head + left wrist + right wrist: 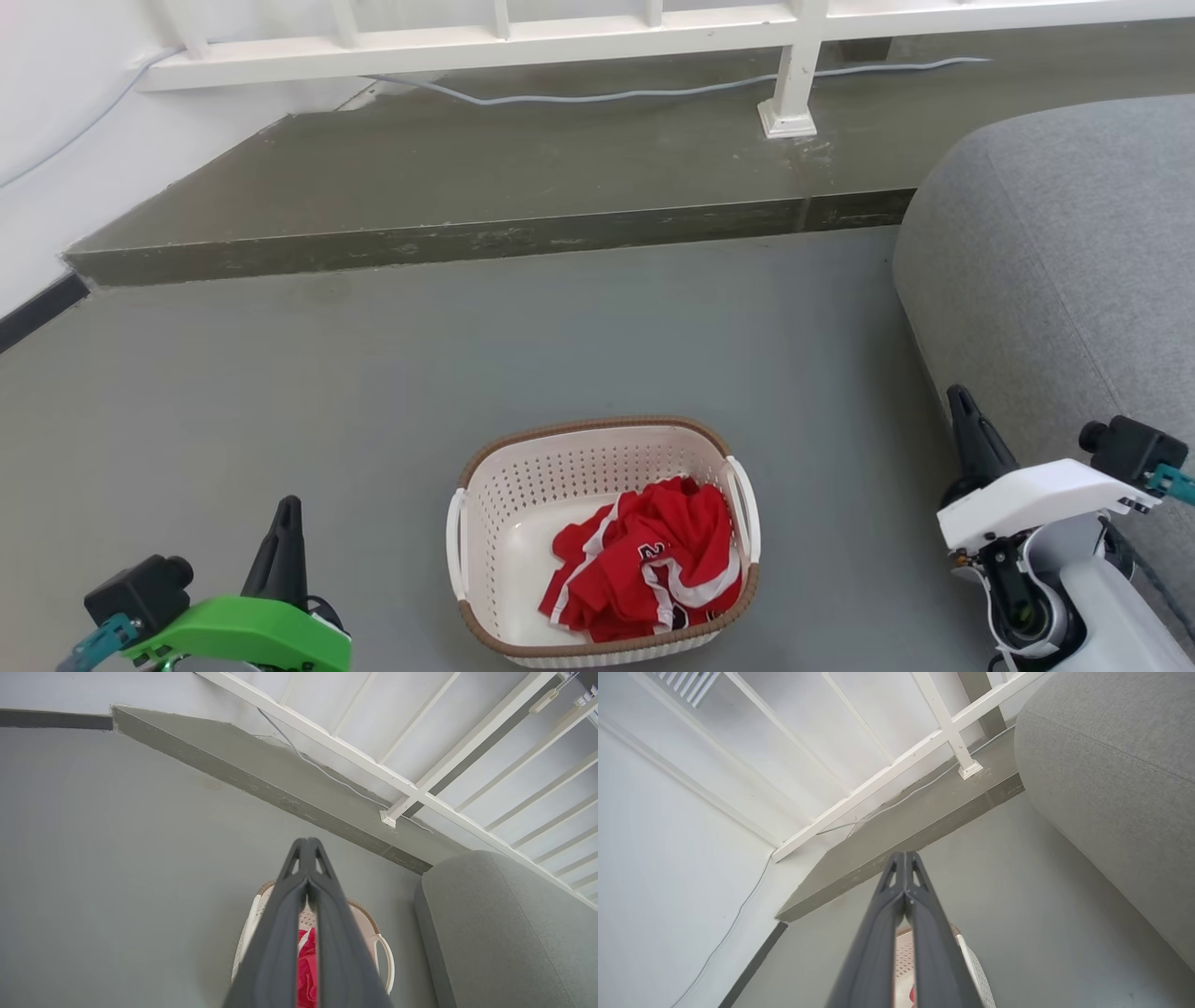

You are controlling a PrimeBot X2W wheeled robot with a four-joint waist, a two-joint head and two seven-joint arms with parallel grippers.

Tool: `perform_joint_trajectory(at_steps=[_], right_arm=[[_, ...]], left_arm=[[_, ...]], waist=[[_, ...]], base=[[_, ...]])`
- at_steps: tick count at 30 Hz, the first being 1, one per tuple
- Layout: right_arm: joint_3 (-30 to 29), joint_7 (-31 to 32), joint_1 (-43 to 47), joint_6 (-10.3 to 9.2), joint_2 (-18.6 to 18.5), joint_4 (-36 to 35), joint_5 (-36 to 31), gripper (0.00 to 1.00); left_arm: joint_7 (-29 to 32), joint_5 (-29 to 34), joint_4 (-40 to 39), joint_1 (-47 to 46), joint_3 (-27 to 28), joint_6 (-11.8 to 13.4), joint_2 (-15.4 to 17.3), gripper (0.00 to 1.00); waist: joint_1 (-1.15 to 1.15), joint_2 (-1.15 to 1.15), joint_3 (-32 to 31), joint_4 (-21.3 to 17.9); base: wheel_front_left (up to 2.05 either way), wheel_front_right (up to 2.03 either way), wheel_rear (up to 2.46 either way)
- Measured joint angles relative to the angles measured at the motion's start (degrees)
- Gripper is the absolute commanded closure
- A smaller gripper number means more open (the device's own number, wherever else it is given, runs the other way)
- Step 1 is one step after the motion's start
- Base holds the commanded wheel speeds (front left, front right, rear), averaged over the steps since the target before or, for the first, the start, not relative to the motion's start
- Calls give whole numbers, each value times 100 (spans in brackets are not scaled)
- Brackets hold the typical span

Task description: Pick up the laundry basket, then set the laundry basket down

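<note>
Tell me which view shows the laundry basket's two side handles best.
The head view: the laundry basket sits whole, with a white loop handle on each side. In the left wrist view the left gripper covers its middle, leaving one handle. The right wrist view catches a sliver of its wall.

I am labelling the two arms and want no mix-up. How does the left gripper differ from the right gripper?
The left gripper has a green housing; the right gripper a white housing. The left gripper is over bare floor, left of the laundry basket; the right gripper is right of it, beside the grey sofa. Both are shut and hold nothing.
</note>
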Motion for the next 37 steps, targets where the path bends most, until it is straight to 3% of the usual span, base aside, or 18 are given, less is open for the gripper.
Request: perform_joint_trajectory(at_steps=[37], right_arm=[[-1021,703,-1,495,369,3,2479,100]], left_arm=[[619,-2631,392,-277,594,-458,-135,100]], waist=[[0,0,-101,210]], base=[[0,0,0]])
